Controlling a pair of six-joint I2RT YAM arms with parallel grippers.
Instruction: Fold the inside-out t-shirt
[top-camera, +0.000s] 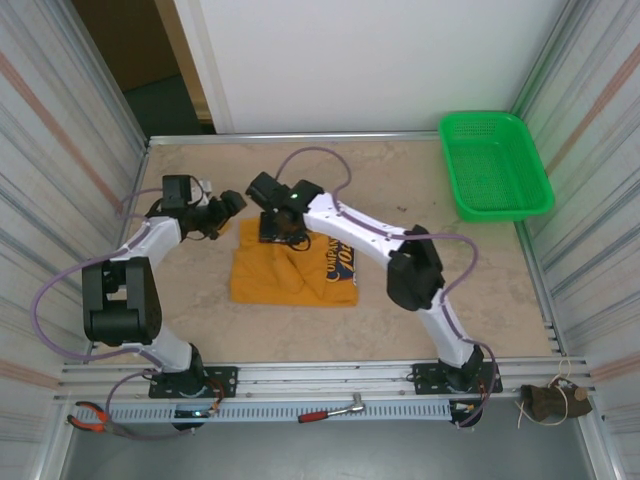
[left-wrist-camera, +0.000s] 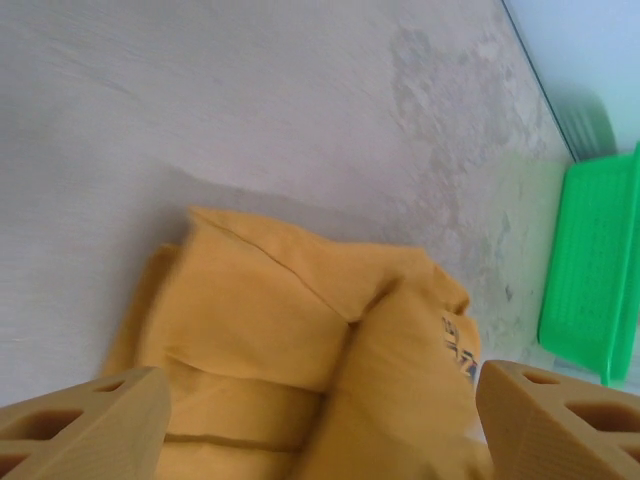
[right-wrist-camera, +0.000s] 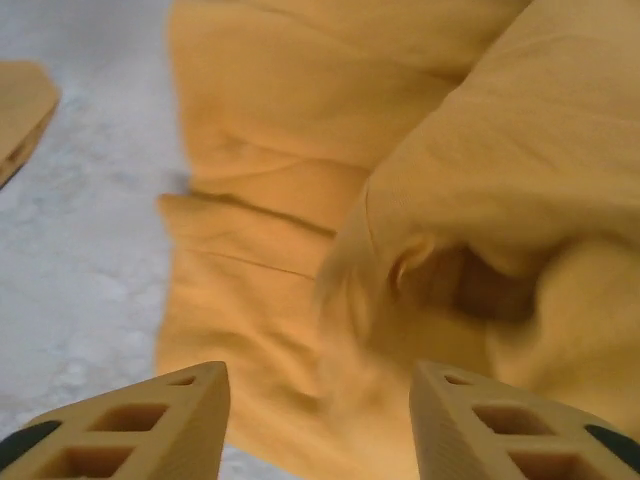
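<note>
The inside-out t-shirt (top-camera: 275, 278) lies bunched in a rough rectangle at the table's middle, orange-yellow, with its navy logo (top-camera: 340, 262) facing up on its right part. My left gripper (top-camera: 232, 208) hovers at the shirt's far left corner, open, with nothing between its fingers. In the left wrist view the left gripper (left-wrist-camera: 320, 388) spans folds of the shirt (left-wrist-camera: 290, 320) lying below it. My right gripper (top-camera: 283, 232) hangs over the shirt's far edge. In the right wrist view the right gripper (right-wrist-camera: 318, 385) is open, and a blurred lump of shirt cloth (right-wrist-camera: 450, 230) lies loose under it.
A green plastic basket (top-camera: 495, 165) stands at the back right corner, also seen as a basket (left-wrist-camera: 590, 280) at the right of the left wrist view. Pliers (top-camera: 90, 418) and a red-handled tool (top-camera: 330, 410) lie on the near rail. Corrugated walls close both sides.
</note>
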